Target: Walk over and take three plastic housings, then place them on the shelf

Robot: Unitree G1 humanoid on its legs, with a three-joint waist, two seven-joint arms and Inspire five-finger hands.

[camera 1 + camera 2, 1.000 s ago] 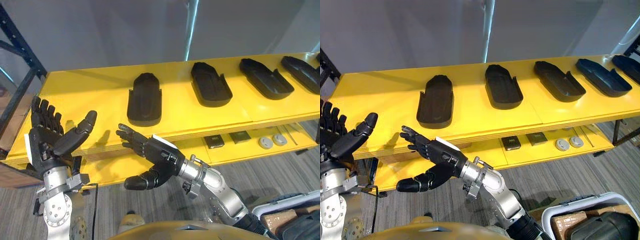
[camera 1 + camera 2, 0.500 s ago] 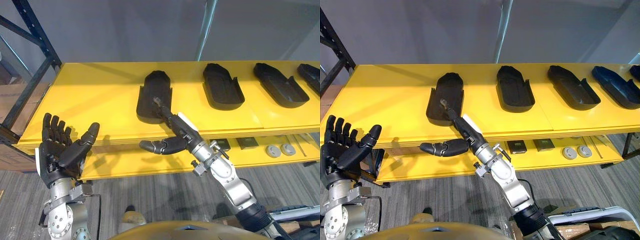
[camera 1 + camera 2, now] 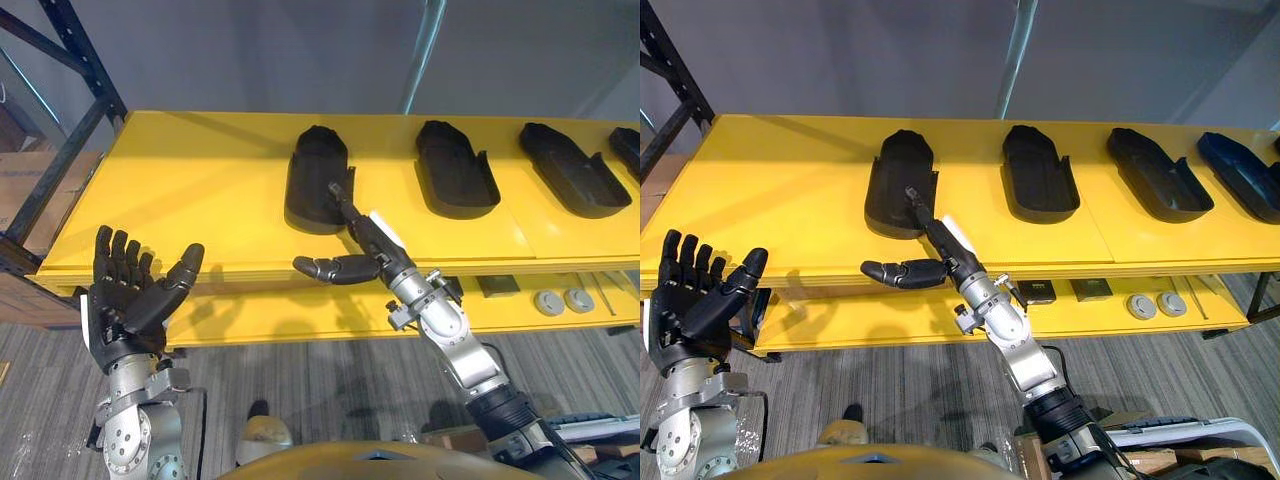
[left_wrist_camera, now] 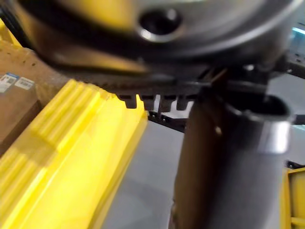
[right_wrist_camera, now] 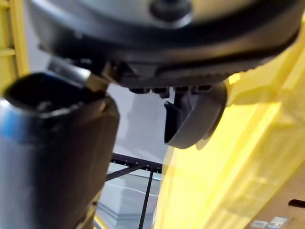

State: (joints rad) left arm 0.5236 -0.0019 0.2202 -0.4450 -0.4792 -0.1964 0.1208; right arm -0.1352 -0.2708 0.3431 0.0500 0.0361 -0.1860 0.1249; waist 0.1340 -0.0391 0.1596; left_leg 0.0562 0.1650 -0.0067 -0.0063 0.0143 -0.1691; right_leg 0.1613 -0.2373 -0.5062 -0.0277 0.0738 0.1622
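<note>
Several black plastic housings lie in a row on the yellow table. The leftmost housing is nearest my right hand, and the others lie further right. The right hand is open: its straight fingers reach over the table's front edge onto the near end of the leftmost housing, and its thumb sticks out sideways below the edge. In the right wrist view the end of that housing shows just past the fingers. My left hand is open, palm up, before the table's left front corner, holding nothing.
A lower yellow shelf under the table holds two grey discs and small dark square parts. A black metal rack and a cardboard box stand at the left. A white bin sits at lower right.
The view has shifted as I turned a little to the left. My right hand has stretched forward from below the table edge until its fingers lie on the leftmost housing. The left hand stays raised and open.
</note>
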